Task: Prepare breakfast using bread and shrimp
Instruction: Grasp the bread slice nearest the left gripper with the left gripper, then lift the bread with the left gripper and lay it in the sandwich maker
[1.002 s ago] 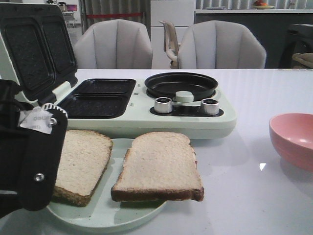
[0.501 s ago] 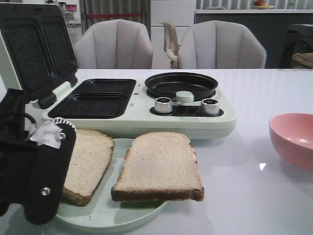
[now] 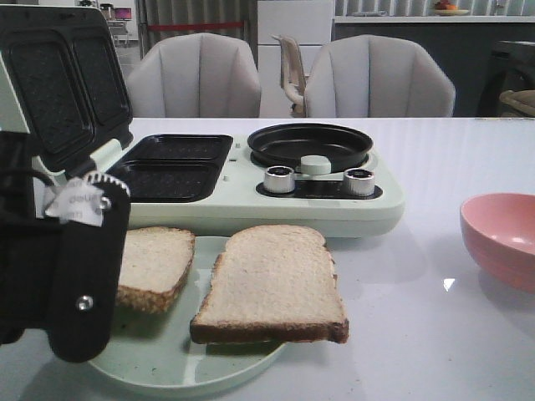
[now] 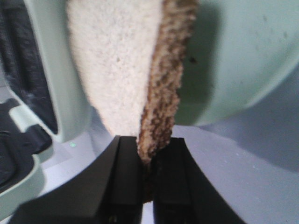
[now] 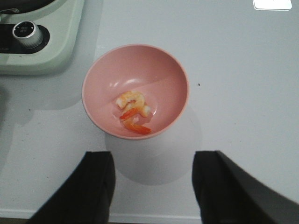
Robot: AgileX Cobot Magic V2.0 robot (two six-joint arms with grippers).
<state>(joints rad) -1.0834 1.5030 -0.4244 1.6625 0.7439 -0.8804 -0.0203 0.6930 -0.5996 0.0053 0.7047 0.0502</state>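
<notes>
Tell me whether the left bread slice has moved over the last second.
Yes. The left bread slice, pinched by the left tool, has lifted: its near edge has risen off the plate, while the other slice lies unmoved.

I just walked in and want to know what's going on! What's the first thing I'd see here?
The left tool pinches one bread slice by its crust, lifting it off the pale green plate, in front of the open sandwich maker. A second bread slice lies on the plate. To the right, the pink bowl holds the shrimp, with the right tool open above it.
</notes>
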